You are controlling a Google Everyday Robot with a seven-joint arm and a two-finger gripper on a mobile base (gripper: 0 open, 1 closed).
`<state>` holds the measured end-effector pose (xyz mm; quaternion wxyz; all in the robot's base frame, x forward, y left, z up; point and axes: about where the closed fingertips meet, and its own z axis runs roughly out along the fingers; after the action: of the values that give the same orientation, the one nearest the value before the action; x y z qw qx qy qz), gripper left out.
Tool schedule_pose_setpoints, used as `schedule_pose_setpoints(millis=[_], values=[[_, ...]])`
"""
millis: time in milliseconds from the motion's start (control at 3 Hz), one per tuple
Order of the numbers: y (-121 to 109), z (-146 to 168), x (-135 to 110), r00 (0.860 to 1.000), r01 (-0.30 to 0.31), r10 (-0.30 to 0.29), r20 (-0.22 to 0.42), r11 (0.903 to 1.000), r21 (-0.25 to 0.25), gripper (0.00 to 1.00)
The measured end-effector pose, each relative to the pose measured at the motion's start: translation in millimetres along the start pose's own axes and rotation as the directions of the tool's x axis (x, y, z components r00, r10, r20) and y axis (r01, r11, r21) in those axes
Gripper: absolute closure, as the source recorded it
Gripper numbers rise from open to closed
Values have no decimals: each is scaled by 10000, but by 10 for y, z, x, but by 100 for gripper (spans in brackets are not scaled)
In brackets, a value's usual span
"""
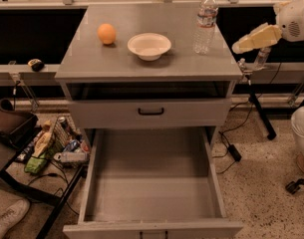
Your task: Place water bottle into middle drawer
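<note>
water bottle point(206, 23): upright at the desk's point(141, 66) 2 o'clock corner.
gripper point(243, 45): at the bottle's 3 o'clock, not touching it; can't tell its grip state.
middle drawer point(151, 195): pulled out at 6 o'clock.
risk: a side-on bump could tip the bottle off the edge.

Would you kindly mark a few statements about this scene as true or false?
1. The bottle stands upright on the cabinet top. True.
2. The middle drawer is closed. False: it is pulled open.
3. The end effector holds the bottle. False: it is to the bottle's right, apart from it, past the cabinet's edge.
4. The bowl sits between the orange and the bottle. True.
</note>
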<state>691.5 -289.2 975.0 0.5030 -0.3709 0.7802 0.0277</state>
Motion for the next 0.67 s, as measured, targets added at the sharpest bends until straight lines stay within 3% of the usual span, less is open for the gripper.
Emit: schedule_pose_setpoints(millis=[667], values=[[1,39,11,10000,-32,32,15,10000,-7,0]])
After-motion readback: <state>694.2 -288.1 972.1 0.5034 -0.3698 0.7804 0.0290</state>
